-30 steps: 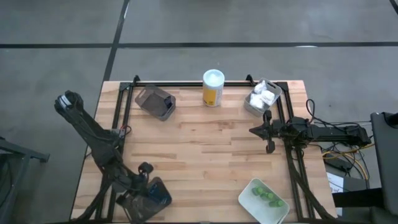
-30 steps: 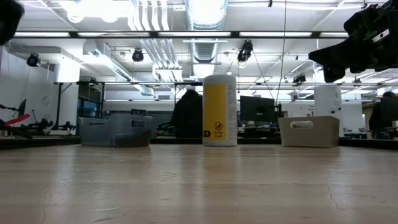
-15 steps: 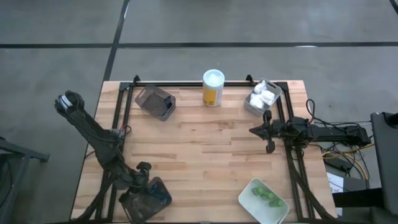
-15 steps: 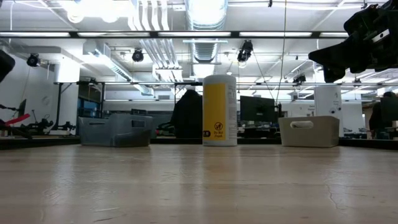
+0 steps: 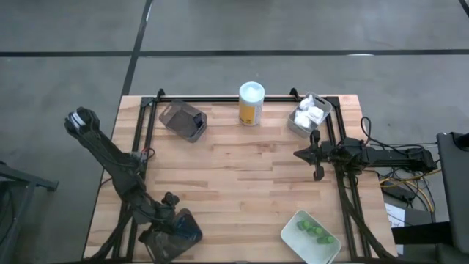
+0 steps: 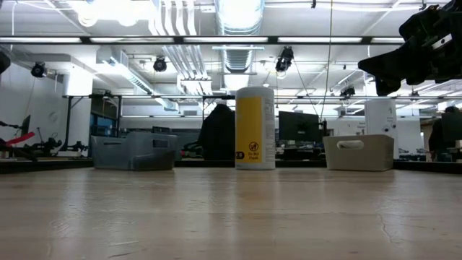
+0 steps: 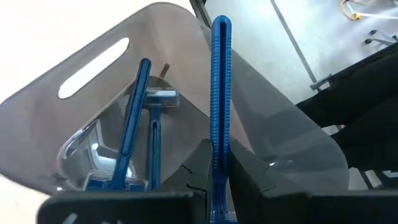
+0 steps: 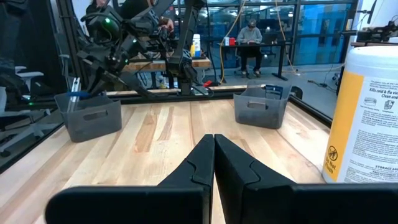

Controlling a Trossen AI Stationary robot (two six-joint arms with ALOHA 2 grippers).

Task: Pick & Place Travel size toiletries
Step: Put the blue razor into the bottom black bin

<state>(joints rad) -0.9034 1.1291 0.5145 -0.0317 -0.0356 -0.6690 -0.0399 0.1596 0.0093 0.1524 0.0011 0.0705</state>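
Counting what we can see: four trays on the table (image 5: 242, 169). Two dark ones, one at the far left (image 5: 183, 120) and one at the near left corner (image 5: 176, 233), plus two pale ones, far right (image 5: 306, 117) and near right (image 5: 311, 236).

The left gripper (image 7: 214, 186) sits right over the near-left dark tray, fingers pinched tight on one blue-handled razor (image 7: 221, 99) that stands straight up between them. Two more razors (image 7: 134, 124) lie in that tray below it, so we count three razors total.

The white packets (image 5: 311, 111) are piled in the far-right pale tray; we make out maybe three or four, hard to separate them. The green pieces (image 5: 315, 232) are in the near-right pale tray, roughly four or five, too small for an exact count.

One yellow bottle (image 5: 250, 104) with a white cap stands upright at the far edge, between the far-left dark tray and the packet tray.

The right gripper (image 8: 214, 158) hangs over the right side of the table, near the packet tray, fingers pressed together with nothing in them.
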